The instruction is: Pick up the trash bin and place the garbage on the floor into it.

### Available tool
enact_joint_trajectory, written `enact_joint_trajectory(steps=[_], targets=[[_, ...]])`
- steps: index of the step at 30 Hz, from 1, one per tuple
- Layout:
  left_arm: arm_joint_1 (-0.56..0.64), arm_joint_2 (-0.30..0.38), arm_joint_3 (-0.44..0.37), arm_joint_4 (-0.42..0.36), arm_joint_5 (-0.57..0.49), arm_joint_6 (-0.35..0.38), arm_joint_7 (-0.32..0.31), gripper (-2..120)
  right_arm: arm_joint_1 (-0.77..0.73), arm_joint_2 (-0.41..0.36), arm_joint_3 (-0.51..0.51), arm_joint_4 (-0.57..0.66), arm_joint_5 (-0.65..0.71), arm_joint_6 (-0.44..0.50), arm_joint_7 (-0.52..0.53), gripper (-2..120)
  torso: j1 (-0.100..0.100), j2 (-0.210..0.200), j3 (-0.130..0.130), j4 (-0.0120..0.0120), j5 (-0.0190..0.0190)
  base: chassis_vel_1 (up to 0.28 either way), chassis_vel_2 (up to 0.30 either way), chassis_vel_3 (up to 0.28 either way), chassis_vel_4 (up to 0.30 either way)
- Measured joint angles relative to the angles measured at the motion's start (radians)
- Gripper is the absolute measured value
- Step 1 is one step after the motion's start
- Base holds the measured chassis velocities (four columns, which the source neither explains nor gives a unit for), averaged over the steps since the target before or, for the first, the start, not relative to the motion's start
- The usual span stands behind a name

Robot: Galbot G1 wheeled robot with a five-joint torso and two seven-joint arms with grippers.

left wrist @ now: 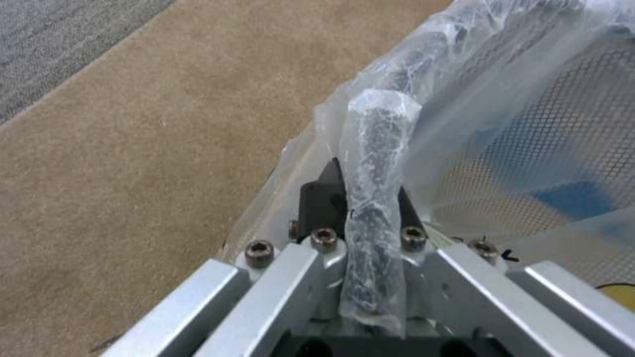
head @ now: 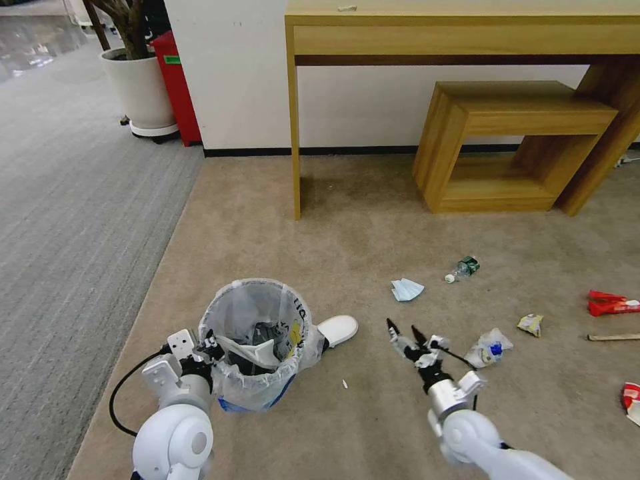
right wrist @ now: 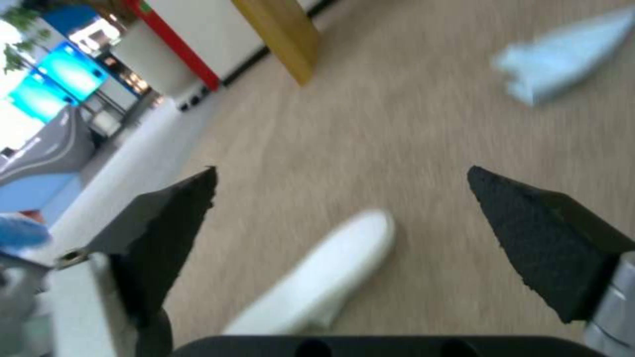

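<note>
The trash bin point(head: 257, 313), lined with a crinkly clear bag, is at my lower left on the tan floor point(head: 373, 227). My left gripper point(head: 212, 347) is shut on its bagged rim point(left wrist: 374, 148), one finger point(left wrist: 323, 196) on either side. My right gripper point(head: 403, 330) hangs open above the carpet, just right of a white slipper point(head: 338, 329) point(right wrist: 324, 277) that lies beside the bin. More garbage lies further right: a blue face mask point(head: 407, 289) point(right wrist: 562, 54), a bottle point(head: 463, 268), a clear wrapper point(head: 489, 348), a crumpled wrapper point(head: 530, 324), a red packet point(head: 610, 303) and a wooden stick point(head: 613, 337).
A wooden desk stands against the wall, its leg point(head: 294, 133) ahead of the bin, with a wooden stool point(head: 507, 143) beneath it. Grey ribbed carpet point(head: 67, 200) runs along the left, with a white plant pot point(head: 140, 87) at the far end. A red-white cup point(head: 631, 400) lies at the right edge.
</note>
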Motion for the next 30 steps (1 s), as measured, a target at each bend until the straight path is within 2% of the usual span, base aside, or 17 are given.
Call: enact_joint_trajectory(steps=[5,8,10,12,18,19,25,30], targets=[[0.001,-0.002,0.0,0.001,-0.002,-0.002,0.001,1,0.023,0.06,-0.033,-0.085,-0.001,-0.012,-0.007,92,0.0,0.0,0.0,-0.0001,0.0003,0.0,0.0,0.0,0.0],[0.006,0.0,0.0,-0.004,-0.004,-0.003,0.002,1,0.043,0.151,-0.037,-0.177,-0.004,-0.026,-0.018,89,0.0,0.0,0.0,-0.0001,0.0003,0.0,0.0,0.0,0.0],[0.006,0.0,0.0,-0.004,-0.004,-0.003,0.002,1,0.048,0.167,-0.037,-0.193,-0.006,-0.026,-0.022,88,0.0,0.0,0.0,-0.0001,0.0002,0.0,0.0,0.0,0.0],[0.008,-0.001,0.001,-0.003,-0.004,-0.004,0.002,1,0.064,0.222,-0.036,-0.228,-0.009,-0.04,-0.031,83,0.0,0.0,0.0,-0.0002,0.0,0.0,0.0,0.0,0.0],[0.009,-0.001,0.001,-0.003,-0.004,-0.006,0.002,1,0.09,0.294,-0.046,-0.28,-0.015,-0.049,-0.041,82,0.0,0.0,0.0,0.0,0.0,0.0,0.0,0.0,0.0],[0.012,-0.001,-0.001,-0.004,-0.004,-0.007,0.003,1,0.106,0.333,-0.052,-0.32,-0.019,-0.054,-0.05,82,0.0,0.0,0.0,0.0,0.0001,0.0,0.0,0.0,0.0],[0.019,0.0,-0.007,-0.011,-0.005,-0.013,0.003,1,0.133,0.377,-0.063,-0.381,-0.019,-0.072,-0.071,81,0.0,0.0,0.0,-0.0001,0.0001,0.0,0.0,0.0,0.0],[0.025,0.001,-0.009,-0.015,-0.005,-0.017,0.003,1,0.145,0.383,-0.063,-0.397,-0.017,-0.081,-0.076,81,0.0,0.0,0.0,-0.0001,0.0001,0.0,0.0,0.0,0.0]])
